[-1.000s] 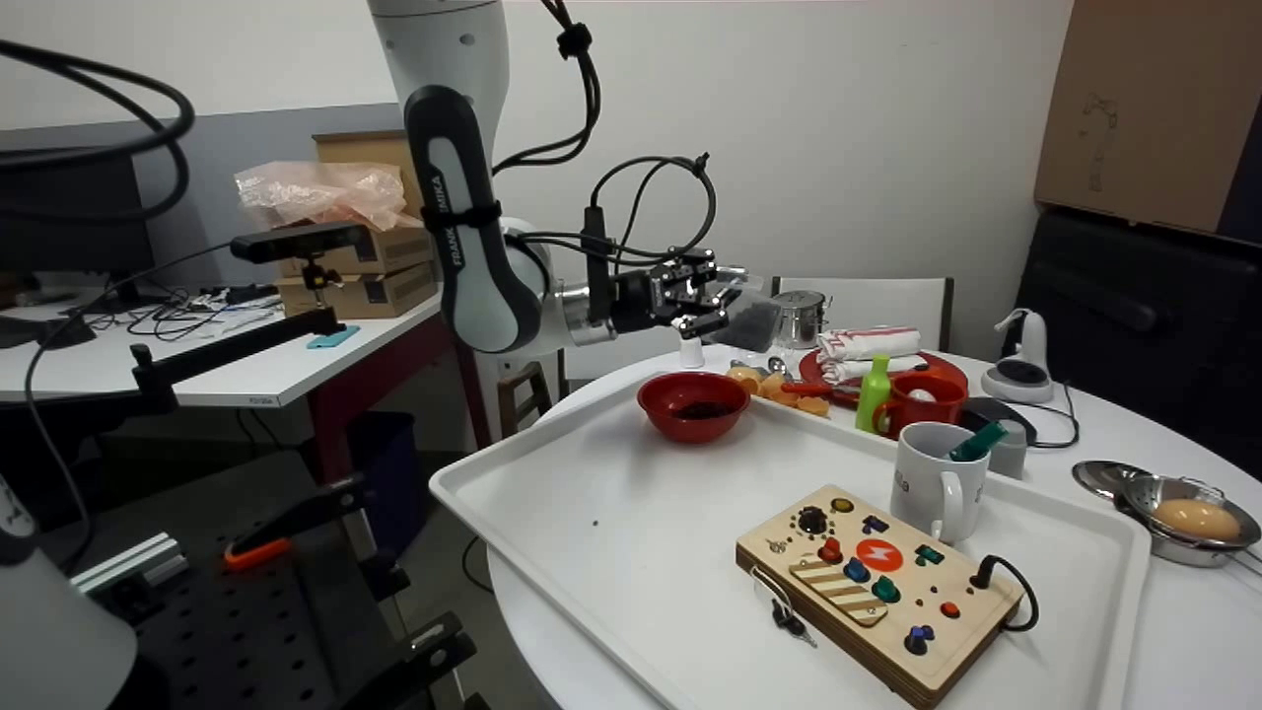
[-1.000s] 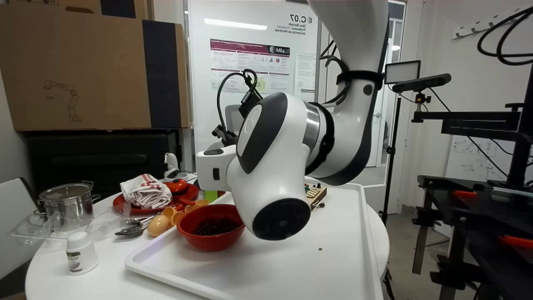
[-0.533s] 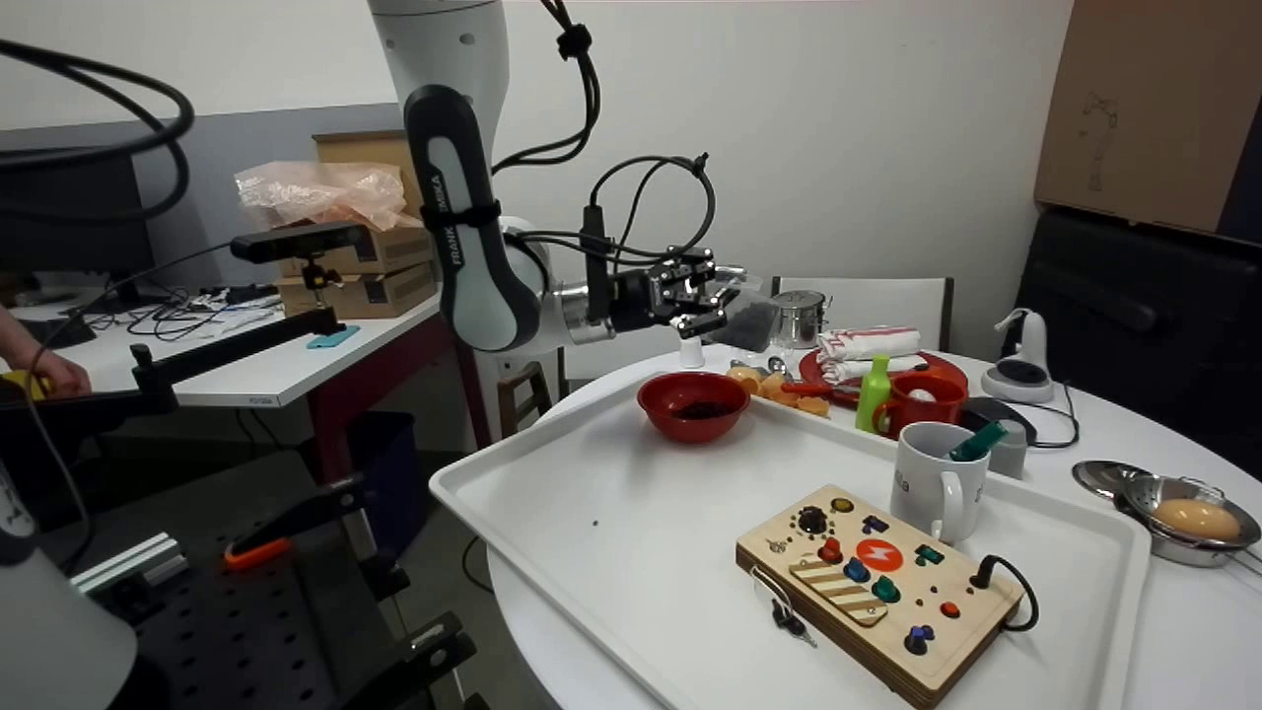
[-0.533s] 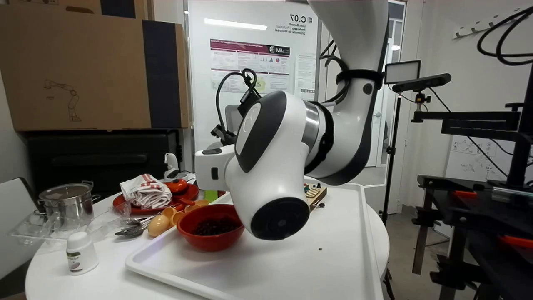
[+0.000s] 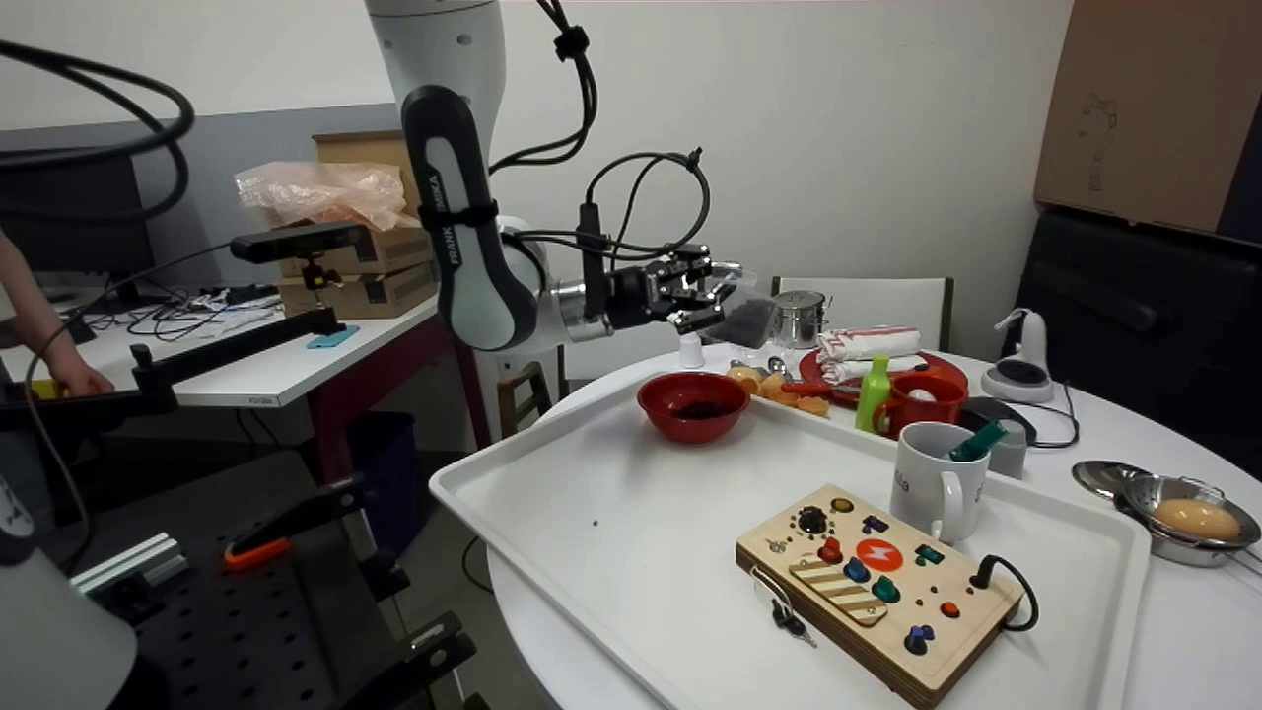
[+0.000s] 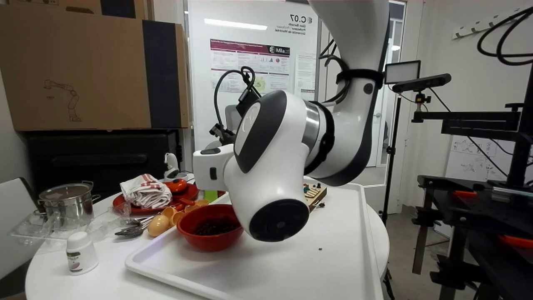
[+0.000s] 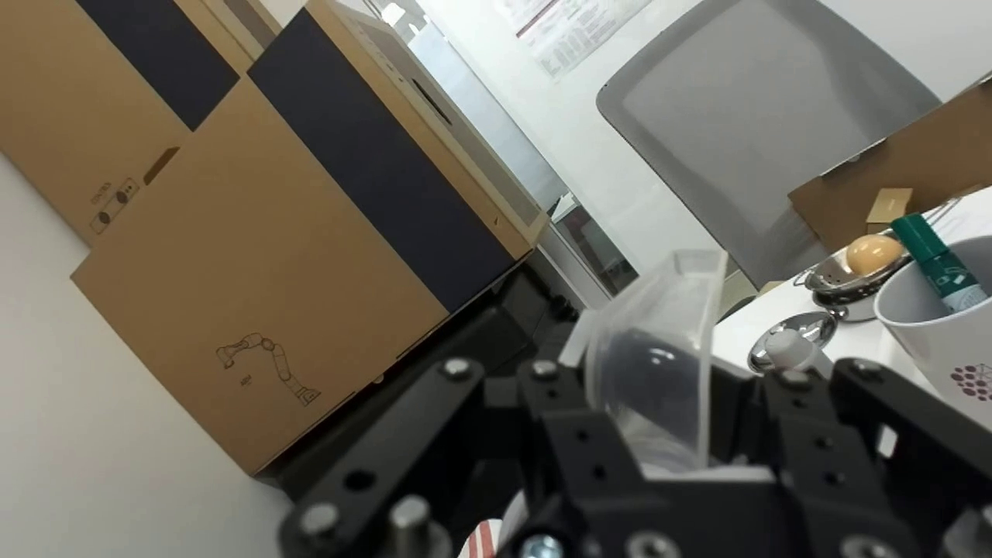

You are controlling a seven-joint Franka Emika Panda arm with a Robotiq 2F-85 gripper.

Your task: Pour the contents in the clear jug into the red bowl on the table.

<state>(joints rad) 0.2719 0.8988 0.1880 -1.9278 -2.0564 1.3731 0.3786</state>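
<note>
The round, shallow bowl (image 5: 687, 429) is coloured bright red; near it, the folded white cloth (image 6: 146, 192) is striped red; the clear plastic jug (image 7: 659, 364) is darkened by near-black contents (image 5: 746, 323).

White arm (image 6: 272, 183), dark-grey panels (image 6: 267, 128), black straps (image 6: 360, 75), looped black cables (image 5: 707, 192); black jaws, silver screws (image 7: 457, 368).

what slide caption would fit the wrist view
Black two-fingered gripper holding a clear plastic jug, with a round white mug at right and brown cardboard boxes behind.
</note>
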